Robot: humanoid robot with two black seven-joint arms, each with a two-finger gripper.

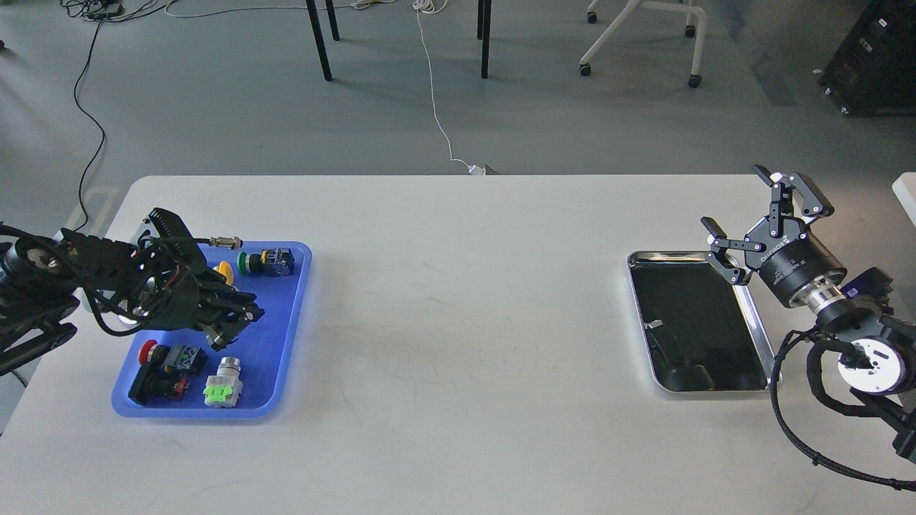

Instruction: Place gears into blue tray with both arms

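The blue tray (pixel 280 336) lies at the table's left and holds several coloured push-button switches. My left gripper (pixel 230 323) hangs low over the tray's middle, dark and foreshortened, so its fingers cannot be told apart. No gears show; whatever lies under that gripper is hidden. My right gripper (pixel 731 197) is open and holds nothing. It hovers above the far right corner of the metal tray (pixel 715 390).
In the blue tray are a red-capped switch (pixel 148 350), a green and white one (pixel 222 390), a yellow one (pixel 224 270) and a green-black one (pixel 266 262). The silver-rimmed tray's black inside looks bare. Chair and table legs stand on the floor beyond the table.
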